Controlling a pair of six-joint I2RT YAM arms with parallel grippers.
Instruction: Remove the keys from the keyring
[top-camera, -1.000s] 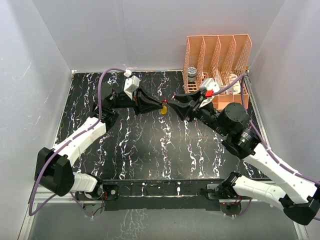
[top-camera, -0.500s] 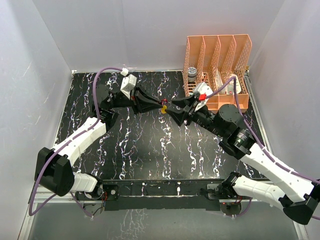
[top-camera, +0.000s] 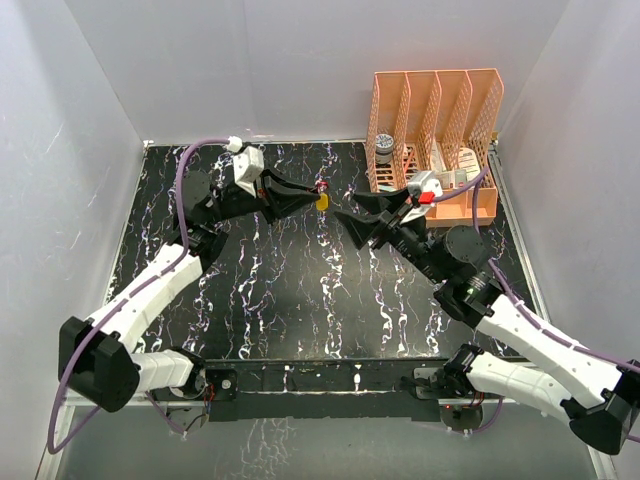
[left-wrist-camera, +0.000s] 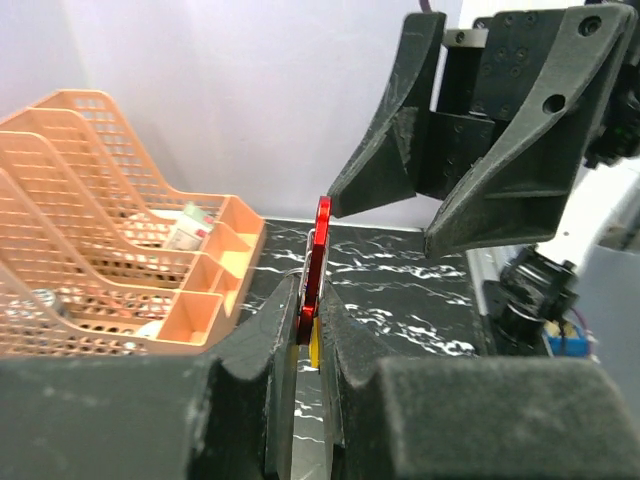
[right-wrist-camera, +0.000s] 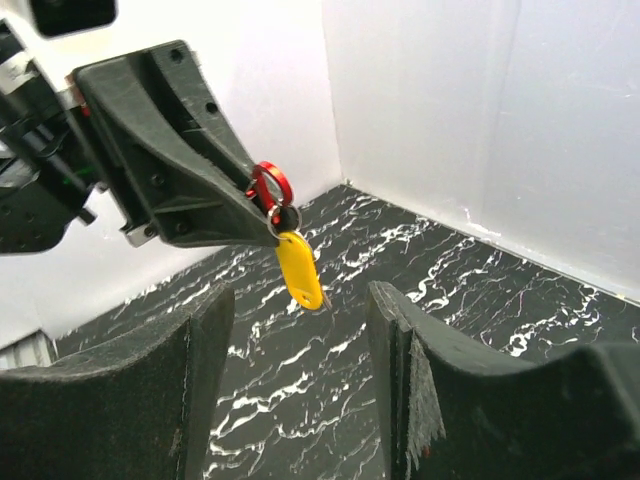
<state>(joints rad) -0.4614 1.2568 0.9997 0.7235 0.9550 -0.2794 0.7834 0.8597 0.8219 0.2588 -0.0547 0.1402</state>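
I see a black marble counter (top-camera: 280, 300) and white walls (top-camera: 250, 60).
My left pincer (left-wrist-camera: 310, 322) is clamped on the red keyring (right-wrist-camera: 268, 185), with the yellow key (right-wrist-camera: 299, 270) dangling under it. My right pincer (right-wrist-camera: 296, 340) is apart.

Black marbled table (top-camera: 300, 290), orange rack (top-camera: 436, 100) apparently at far-right corner

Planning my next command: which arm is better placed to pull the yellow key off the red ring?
Right. The left gripper is shut on the thin red ring, with the flat yellow key hanging below. The right gripper is open, empty and facing that key.
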